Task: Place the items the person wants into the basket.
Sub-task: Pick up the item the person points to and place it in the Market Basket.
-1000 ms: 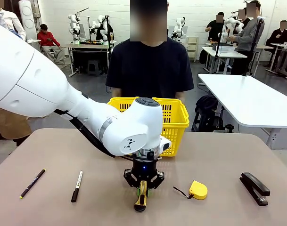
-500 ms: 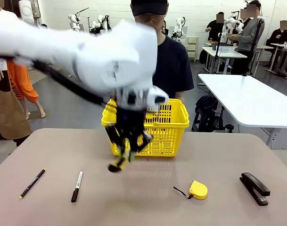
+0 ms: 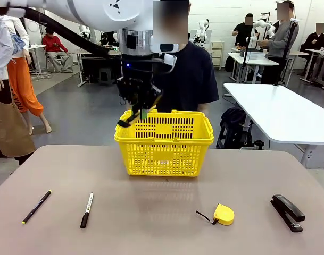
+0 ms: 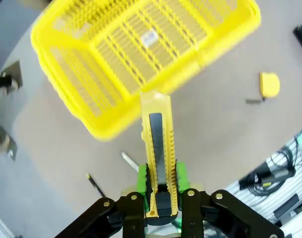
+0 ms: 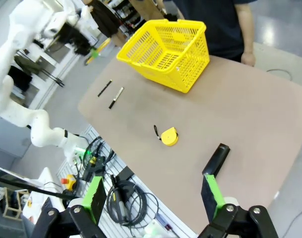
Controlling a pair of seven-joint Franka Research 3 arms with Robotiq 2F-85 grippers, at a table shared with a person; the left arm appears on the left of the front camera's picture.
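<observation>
High in front of the left part of the yellow basket (image 3: 164,142), my left gripper (image 3: 140,103) is shut on the yellow-and-black box cutter (image 3: 131,119). Seen from the left wrist, the box cutter (image 4: 158,148) sticks out from between the green pads (image 4: 143,184), with the basket (image 4: 141,54) below and beyond it. The black stapler (image 3: 287,212) lies at the table's right front. At the left front lies the white marker with a black cap (image 3: 86,210). My right gripper (image 5: 153,198) is open with nothing in it, high above the table. The person (image 3: 189,74) stands behind the basket.
A thin black pen (image 3: 36,206) lies left of the marker. A yellow tape measure (image 3: 224,213) sits between basket and stapler. The right wrist view shows the basket (image 5: 165,47), tape measure (image 5: 169,136) and stapler (image 5: 216,158) spread over the brown table (image 5: 250,114).
My left arm has lifted the box cutter off the table's front middle and carried it up and toward the left part of the basket's near rim. The right gripper has stayed open.
</observation>
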